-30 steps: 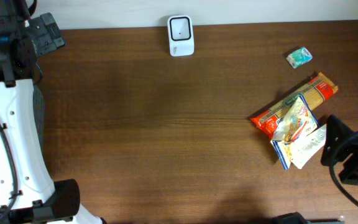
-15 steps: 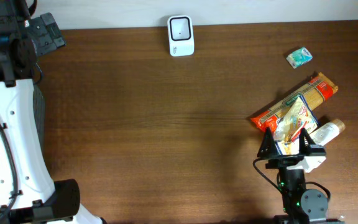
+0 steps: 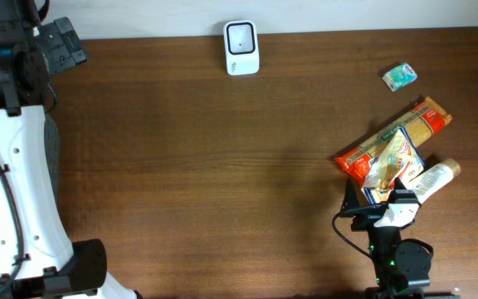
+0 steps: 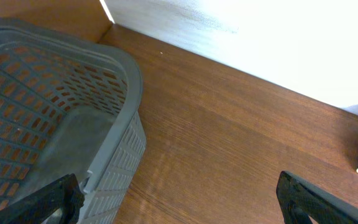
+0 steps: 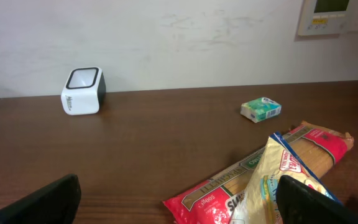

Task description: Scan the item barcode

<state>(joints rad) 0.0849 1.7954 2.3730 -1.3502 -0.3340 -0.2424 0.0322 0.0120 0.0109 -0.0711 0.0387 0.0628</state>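
Overhead, a dark brown wood-grain desk (image 3: 222,166) fills the frame, with a pale strip of wall along its far edge. The right wrist view shows that wall as plain white, with a pale control panel (image 5: 334,15) mounted high on it and cut off by the top of the frame.

A white scanner (image 3: 241,48) with a dark window stands at the far edge of the desk, against the wall. The groceries lie on the right side of the desk, well apart from the scanner. A long spaghetti pack (image 3: 428,118) lies at a slant, a yellow and blue pouch (image 3: 392,158) rests across its middle, and a white bottle (image 3: 435,177) lies on its side just beside the pouch. A small green and white packet (image 3: 399,76) sits alone nearer the wall.

The right end effector (image 3: 376,199) hangs at the near end of the pouch, fingers spread wide and holding nothing. Whether it touches the pouch cannot be told. From its own camera only the two dark fingertips show, in the bottom corners.

The left end effector (image 4: 179,205) is also spread wide and empty, above bare desk next to a grey slatted basket (image 4: 73,62) that the frame cuts off at the left and bottom. A dark shape at the right edge of the left wrist view is too cropped to identify.

No barcode can be made out on any item; the print on the packs is too small or folded. The pouch hides the middle of the spaghetti pack.
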